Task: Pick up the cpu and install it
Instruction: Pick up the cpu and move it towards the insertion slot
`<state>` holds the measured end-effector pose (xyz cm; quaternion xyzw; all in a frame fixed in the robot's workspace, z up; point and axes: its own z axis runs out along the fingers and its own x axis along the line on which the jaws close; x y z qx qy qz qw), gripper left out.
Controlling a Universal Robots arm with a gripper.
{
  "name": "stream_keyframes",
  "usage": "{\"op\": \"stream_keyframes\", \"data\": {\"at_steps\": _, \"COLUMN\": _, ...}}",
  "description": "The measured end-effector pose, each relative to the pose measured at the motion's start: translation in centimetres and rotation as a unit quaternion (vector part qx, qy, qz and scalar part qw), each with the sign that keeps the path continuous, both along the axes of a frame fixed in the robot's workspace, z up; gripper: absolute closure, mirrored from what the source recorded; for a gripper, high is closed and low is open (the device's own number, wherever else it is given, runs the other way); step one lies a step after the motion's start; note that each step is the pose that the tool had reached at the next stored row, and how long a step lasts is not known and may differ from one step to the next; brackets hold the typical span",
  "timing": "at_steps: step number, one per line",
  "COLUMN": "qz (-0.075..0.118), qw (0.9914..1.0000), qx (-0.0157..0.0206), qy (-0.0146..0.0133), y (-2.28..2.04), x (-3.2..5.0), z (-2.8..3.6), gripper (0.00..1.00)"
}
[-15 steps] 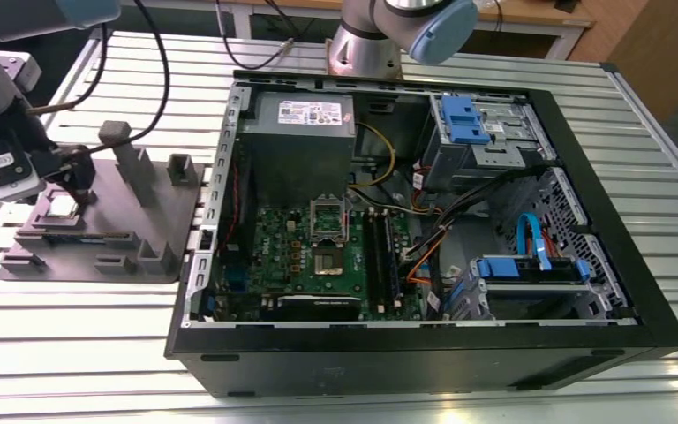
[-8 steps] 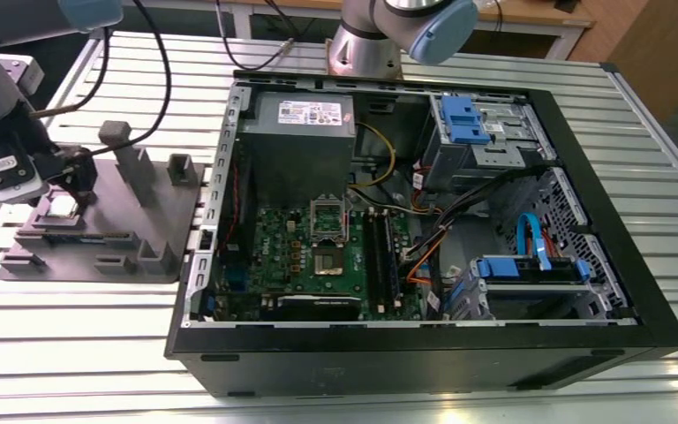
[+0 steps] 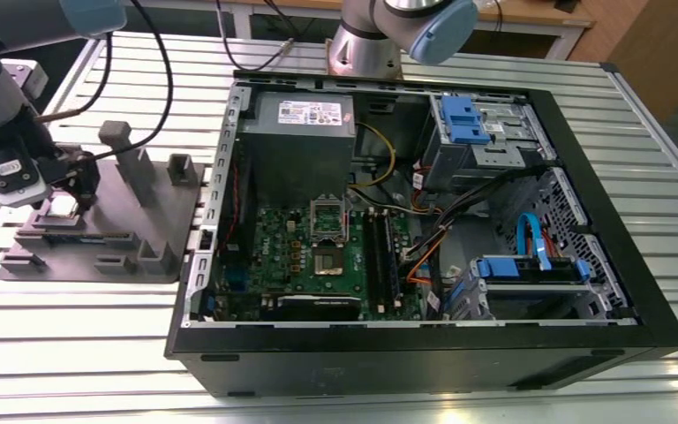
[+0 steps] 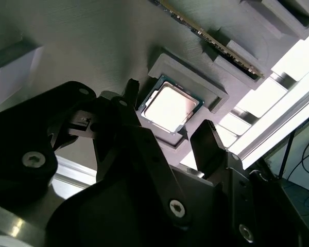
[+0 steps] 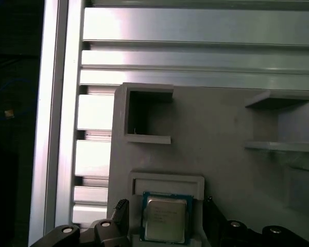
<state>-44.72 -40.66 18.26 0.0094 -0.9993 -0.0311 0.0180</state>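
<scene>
Robotics lab: slatted aluminium bench [image 3: 80, 353], opened computer case [image 3: 410, 358].

You see one cpu [image 5: 166, 218], one gripper [image 4: 168, 106], one grey fixture [image 3: 116, 212], one open computer case [image 3: 433, 362], two blue drive brackets [image 3: 462, 118] [image 3: 530, 268].

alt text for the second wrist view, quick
The cpu lies flat in a square recess of a grey holder, its metal top showing. The black gripper is open, with one finger on each side of the cpu. Pale table slats run beyond the holder.
</scene>
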Motion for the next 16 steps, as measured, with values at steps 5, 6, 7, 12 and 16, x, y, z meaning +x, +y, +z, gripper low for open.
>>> {"op": "stream_keyframes", "data": {"at_steps": 5, "qz": -0.001, "qw": 1.00000, "qx": 0.0000, "qy": 0.0000, "y": 0.00, "x": 0.00, "z": -0.37, "gripper": 0.33}}
{"op": "stream_keyframes", "data": {"at_steps": 6, "qz": -0.001, "qw": 1.00000, "qx": 0.0000, "qy": 0.0000, "y": 0.00, "x": 0.00, "z": -0.43, "gripper": 0.33}}
{"op": "stream_keyframes", "data": {"at_steps": 7, "qz": -0.001, "qw": 1.00000, "qx": 0.0000, "qy": 0.0001, "y": 0.00, "x": 0.00, "z": -0.46, "gripper": 0.33}}
{"op": "stream_keyframes", "data": {"at_steps": 12, "qz": -0.001, "qw": 1.00000, "qx": 0.0000, "qy": 0.0000, "y": -0.02, "x": 0.00, "z": -0.49, "gripper": 0.33}}
{"op": "stream_keyframes", "data": {"at_steps": 16, "qz": -0.001, "qw": 1.00000, "qx": 0.0000, "qy": 0.0000, "y": -0.16, "x": 0.00, "z": -0.48, "gripper": 0.33}}
